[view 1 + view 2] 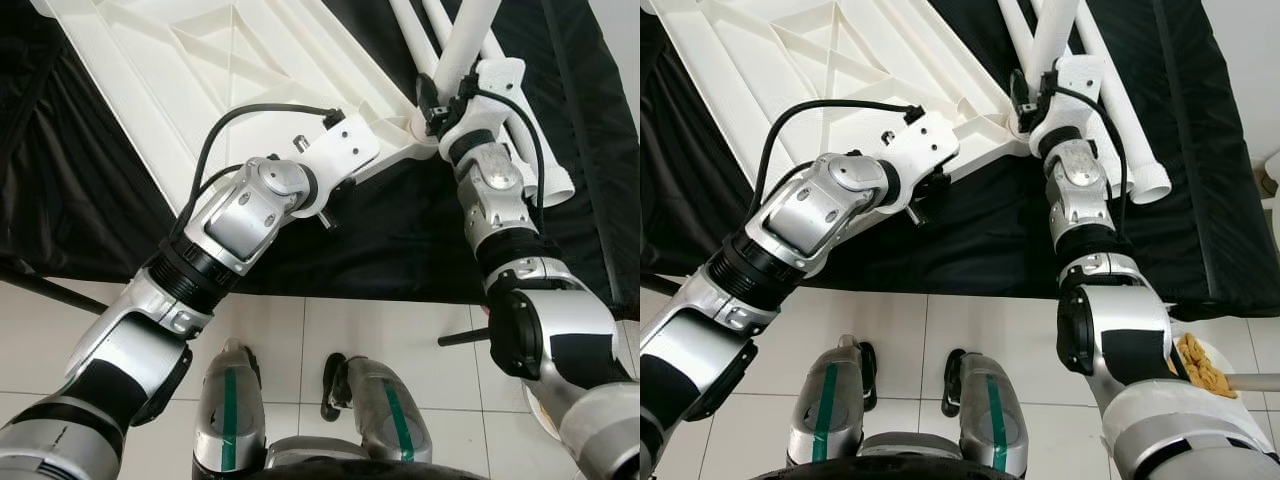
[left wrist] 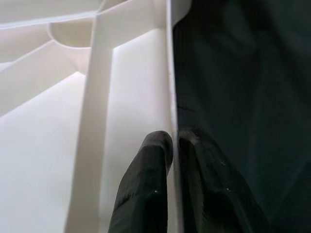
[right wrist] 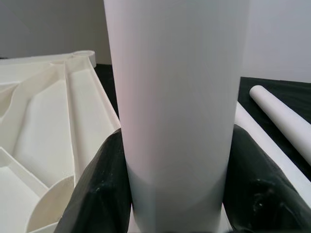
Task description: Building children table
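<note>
A white plastic table top (image 1: 200, 70) lies upside down on a black cloth, ribs facing up. My left gripper (image 2: 175, 138) is shut on the thin rim (image 2: 170, 73) of the table top near its front corner, one finger on each side of the edge. A white tube leg (image 1: 470, 30) stands tilted at the corner socket (image 1: 420, 125). My right gripper (image 3: 177, 145) is shut on that leg, its black pads (image 3: 104, 179) pressing both sides of the tube just above the socket. Three more white legs (image 1: 1140, 170) lie loose on the cloth behind my right wrist.
The black cloth (image 1: 400, 240) ends at a front edge just before white floor tiles (image 1: 380, 330), where my legs stand. A black rod (image 1: 462, 337) sticks out by my right arm. A yellow object (image 1: 1200, 365) sits low on the right.
</note>
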{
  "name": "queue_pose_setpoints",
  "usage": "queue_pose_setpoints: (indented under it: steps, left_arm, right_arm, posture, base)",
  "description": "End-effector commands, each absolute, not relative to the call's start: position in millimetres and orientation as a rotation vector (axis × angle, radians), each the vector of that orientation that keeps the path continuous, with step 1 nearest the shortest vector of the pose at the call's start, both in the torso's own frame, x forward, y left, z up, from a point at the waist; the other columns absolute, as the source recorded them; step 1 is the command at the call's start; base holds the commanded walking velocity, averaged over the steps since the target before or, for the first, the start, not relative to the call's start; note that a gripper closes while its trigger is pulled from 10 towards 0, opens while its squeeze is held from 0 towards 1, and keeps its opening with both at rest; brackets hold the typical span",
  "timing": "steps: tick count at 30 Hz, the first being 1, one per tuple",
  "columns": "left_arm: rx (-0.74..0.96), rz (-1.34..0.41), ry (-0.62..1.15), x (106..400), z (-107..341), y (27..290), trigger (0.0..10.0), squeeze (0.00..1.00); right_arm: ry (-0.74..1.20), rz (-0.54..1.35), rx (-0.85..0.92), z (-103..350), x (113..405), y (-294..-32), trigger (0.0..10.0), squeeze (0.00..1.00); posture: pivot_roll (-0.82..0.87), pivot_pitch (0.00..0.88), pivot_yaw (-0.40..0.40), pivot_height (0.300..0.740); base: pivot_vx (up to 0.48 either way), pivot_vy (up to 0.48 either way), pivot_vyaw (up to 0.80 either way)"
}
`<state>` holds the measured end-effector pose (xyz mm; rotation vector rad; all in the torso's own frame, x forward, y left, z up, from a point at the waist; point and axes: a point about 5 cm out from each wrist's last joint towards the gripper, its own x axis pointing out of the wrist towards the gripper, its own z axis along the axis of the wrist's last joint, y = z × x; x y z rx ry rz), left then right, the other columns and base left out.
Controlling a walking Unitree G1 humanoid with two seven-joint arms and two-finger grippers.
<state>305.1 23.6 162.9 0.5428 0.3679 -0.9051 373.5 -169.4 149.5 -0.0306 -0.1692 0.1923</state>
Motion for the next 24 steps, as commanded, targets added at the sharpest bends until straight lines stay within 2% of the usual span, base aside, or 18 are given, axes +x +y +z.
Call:
queue_pose_setpoints:
  steps: [1,11,24]
  left_arm:
    - [0.549,-0.916,0.363,303.5,165.6,22.2,10.0,0.00]
    - [0.551,-0.926,0.360,302.7,165.8,20.0,10.0,0.00]
    - [0.554,-0.926,0.355,302.2,166.3,19.7,10.0,0.00]
  right_arm:
    - [0.018,0.182,0.027,100.9,356.7,-172.9,10.0,0.00]
    - [0.057,0.134,0.115,88.8,351.3,-179.0,10.0,0.00]
    - [0.046,0.136,0.124,82.6,345.2,-179.3,10.0,0.00]
  posture:
    - [0.10,0.082,-0.045,0.740]
    - [0.10,0.077,-0.044,0.740]
    - [0.10,0.068,-0.051,0.740]
  base:
    - [0.000,0.000,0.00]
    - [0.000,0.000,0.00]
    - [0.000,0.000,0.00]
